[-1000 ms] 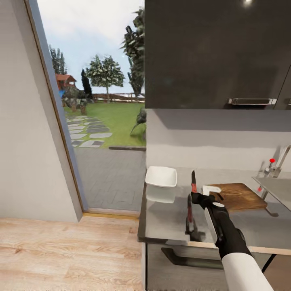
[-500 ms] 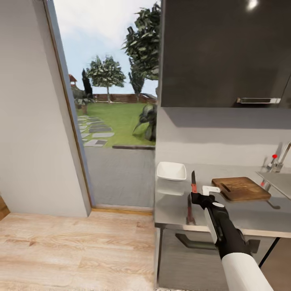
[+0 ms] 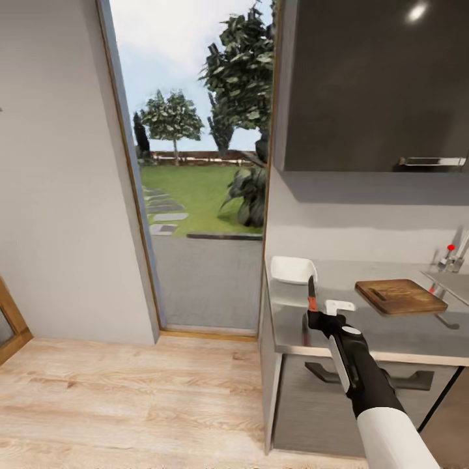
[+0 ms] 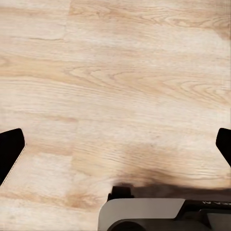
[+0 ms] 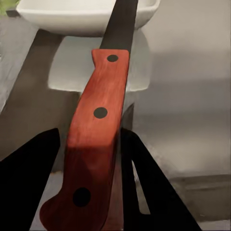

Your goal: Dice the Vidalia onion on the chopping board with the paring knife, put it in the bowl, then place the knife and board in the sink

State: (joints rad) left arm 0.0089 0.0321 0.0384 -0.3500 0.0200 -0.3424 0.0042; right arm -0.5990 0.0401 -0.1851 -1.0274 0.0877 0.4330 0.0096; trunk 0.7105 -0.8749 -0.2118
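My right gripper [image 3: 316,317] is shut on the red handle of the paring knife [image 3: 312,290], blade pointing up and away, above the near left part of the grey countertop [image 3: 391,333]. In the right wrist view the knife's handle [image 5: 96,130] sits between the black fingers [image 5: 29,168], with the white bowl [image 5: 72,12] beyond the blade. The bowl [image 3: 293,269] stands at the countertop's far left corner. The brown chopping board [image 3: 400,296] lies to the right, beside the sink [image 3: 451,281] and its tap [image 3: 456,253]. My left gripper [image 4: 115,144] is open over bare wood floor.
A doorway [image 3: 195,195] to the garden opens left of the counter, with a white wall [image 3: 58,195] further left. A dark upper cabinet [image 3: 378,85] hangs over the countertop. Dark drawer fronts [image 3: 339,404] sit below it. Light wood floor [image 3: 130,397] spreads out on the left.
The camera has swung left and drawn back: counter, bowl, board and sink sit further right and smaller in the picture. The right gripper still holds the knife the same way.
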